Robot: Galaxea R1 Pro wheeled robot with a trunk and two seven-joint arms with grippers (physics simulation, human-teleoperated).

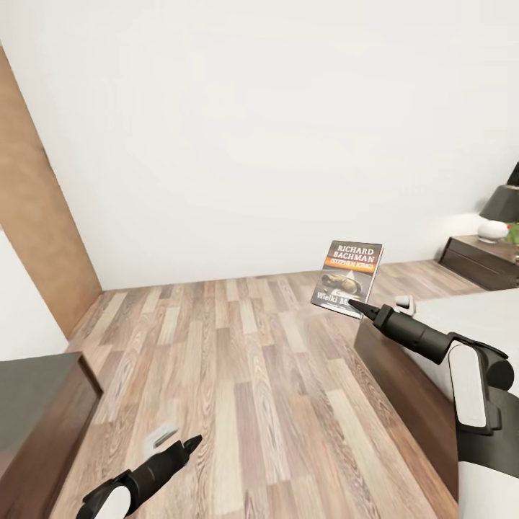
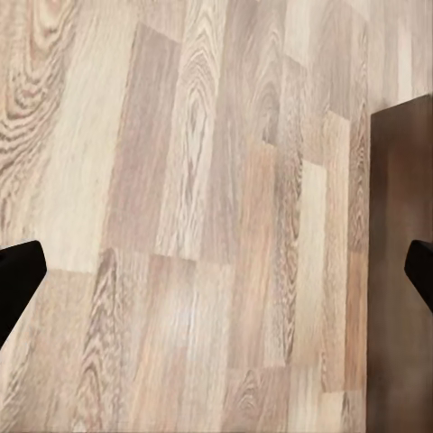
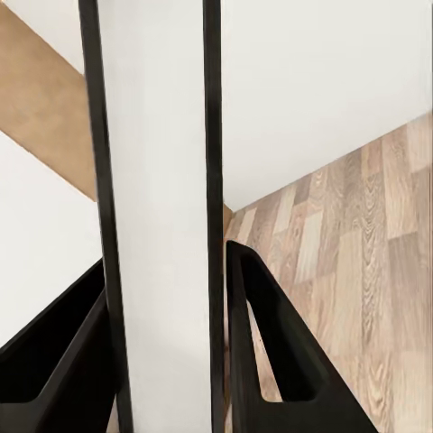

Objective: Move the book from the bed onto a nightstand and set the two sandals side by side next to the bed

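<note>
Holding the book [image 1: 347,278] upright above the bed [image 1: 404,375] edge, your right gripper [image 1: 358,310] pinches its lower edge; light and stiff, it may pivot, so grip deeper. Left gripper [image 1: 189,442] hangs spread.

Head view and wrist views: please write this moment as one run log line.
right gripper: shut on book, held upright above floor | left gripper: open, empty | nightstand: far right, not reached

White walls [image 1: 252,130] meet pale wood-plank floor [image 1: 238,360].
</note>
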